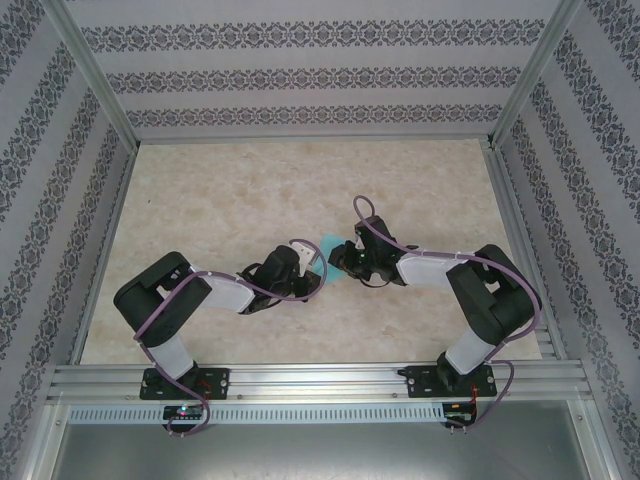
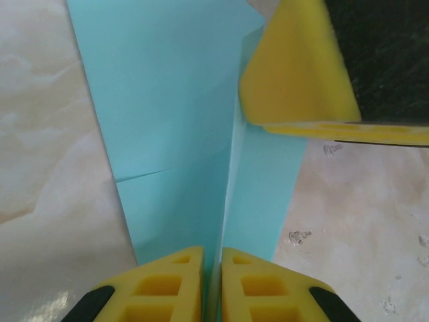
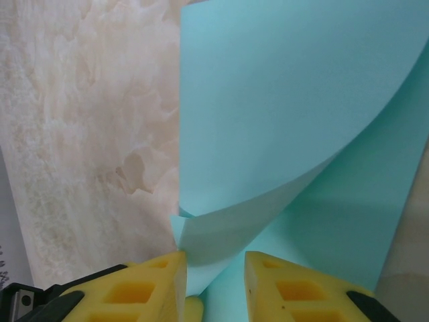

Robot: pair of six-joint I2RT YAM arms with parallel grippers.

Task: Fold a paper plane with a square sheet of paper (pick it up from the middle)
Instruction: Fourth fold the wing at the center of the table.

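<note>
The left gripper (image 2: 213, 260) has its two yellow fingers (image 2: 171, 282) pressed almost together, leaving only a thin slit, and in that slit they pinch a raised fold of the sheet of paper (image 2: 167, 100). From this pinch the teal sheet fans out toward 12 o'clock in the left wrist view, broad and flat at 11 o'clock. A narrower strip lies at 1 o'clock on the far side of the fold line that runs straight up from the fingertips. A short crease cuts in from the sheet's edge at 10 o'clock. A yellow pad (image 2: 295, 74) of the other arm sits at 1 o'clock on the upper edge of the sheet, where the fold ends, though I cannot tell how hard it bears on it. The right gripper (image 3: 214, 265) holds its fingers (image 3: 157, 285) partly spread, with a clear gap between them. A curled-up flap of the sheet lies in that gap, its edge touching the inner face of the finger at 9 o'clock. I cannot tell whether the finger at 3 o'clock touches it. From there the flap arches up toward 12 and 1 o'clock, over a flat layer of the same paper that lies on the marbled table (image 3: 100, 134). In the overhead view the two grippers meet nose to nose near the middle of the table, the right one at 2 o'clock from the left. Teal paper shows between them, a corner at 12 o'clock and another at 5 o'clock
</note>
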